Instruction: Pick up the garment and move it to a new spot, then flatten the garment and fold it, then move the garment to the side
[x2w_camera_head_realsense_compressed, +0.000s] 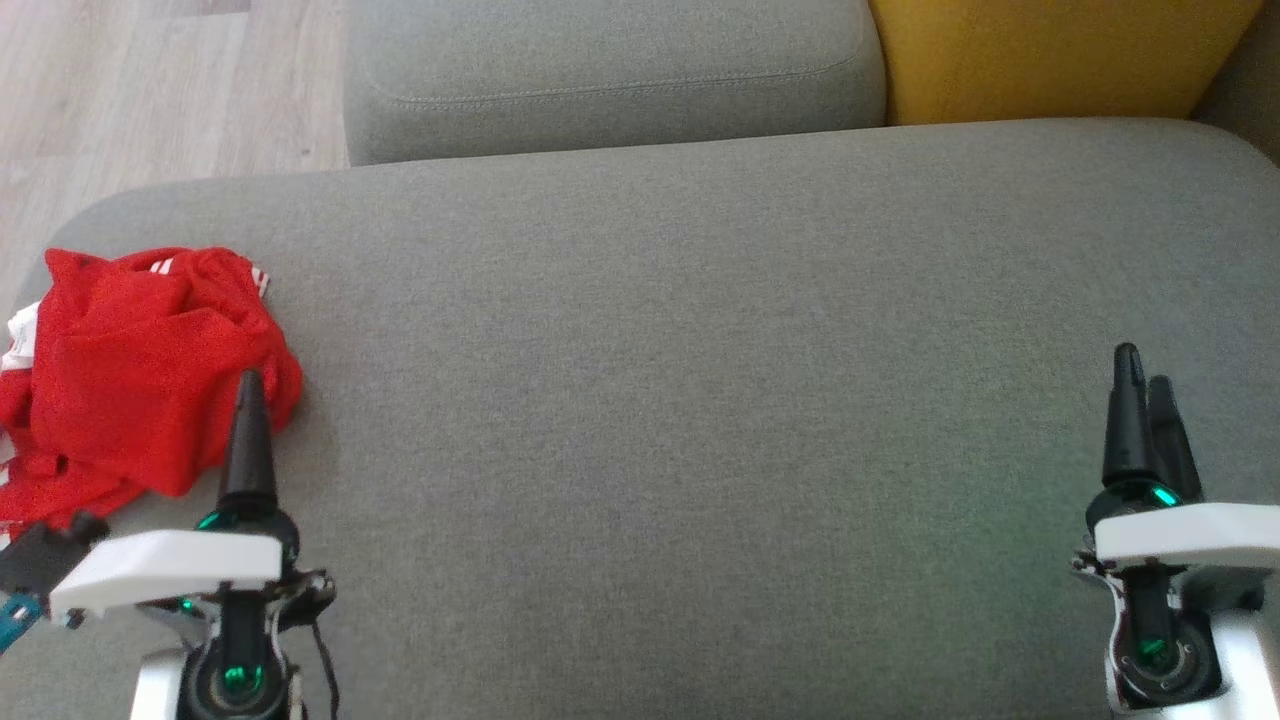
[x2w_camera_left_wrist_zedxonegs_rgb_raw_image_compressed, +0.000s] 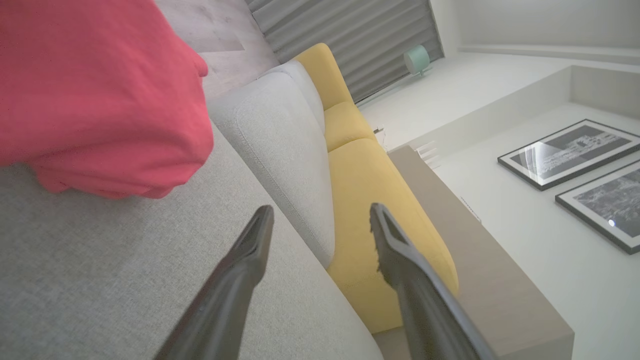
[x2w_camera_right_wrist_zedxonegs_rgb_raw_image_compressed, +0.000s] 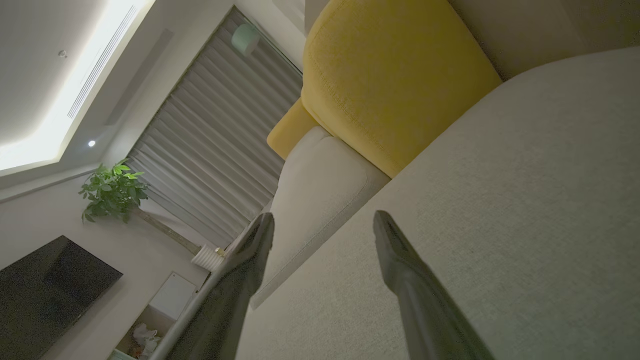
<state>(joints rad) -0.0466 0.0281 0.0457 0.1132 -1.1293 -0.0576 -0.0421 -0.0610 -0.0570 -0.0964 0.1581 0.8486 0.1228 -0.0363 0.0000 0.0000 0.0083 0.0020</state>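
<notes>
Red against grey, with yellow behind
Garment (x2w_camera_head_realsense_compressed: 150, 370) in bright red with thin white stripes at its top edge and white trim on its left; seat cushion (x2w_camera_head_realsense_compressed: 700, 330) in plain mid-grey weave, back cushion (x2w_camera_head_realsense_compressed: 610, 70) in the same grey with tone-on-tone stitching; neighbouring cushion (x2w_camera_head_realsense_compressed: 1050, 50) in mustard yellow; floor (x2w_camera_head_realsense_compressed: 150, 80) in pale greyish wood grain; left gripper (x2w_camera_left_wrist_zedxonegs_rgb_raw_image_compressed: 322, 210) and right gripper (x2w_camera_right_wrist_zedxonegs_rgb_raw_image_compressed: 324, 216) with matt black fingers, white covers (x2w_camera_head_realsense_compressed: 170, 565) and small green lights at their bases; curtain (x2w_camera_right_wrist_zedxonegs_rgb_raw_image_compressed: 210, 150) in grey vertical pleats; plant (x2w_camera_right_wrist_zedxonegs_rgb_raw_image_compressed: 112, 192) in leafy green; two pictures (x2w_camera_left_wrist_zedxonegs_rgb_raw_image_compressed: 570, 152) in black frames with white mounts and black-and-white prints; screen (x2w_camera_right_wrist_zedxonegs_rgb_raw_image_compressed: 50, 285) in flat black
</notes>
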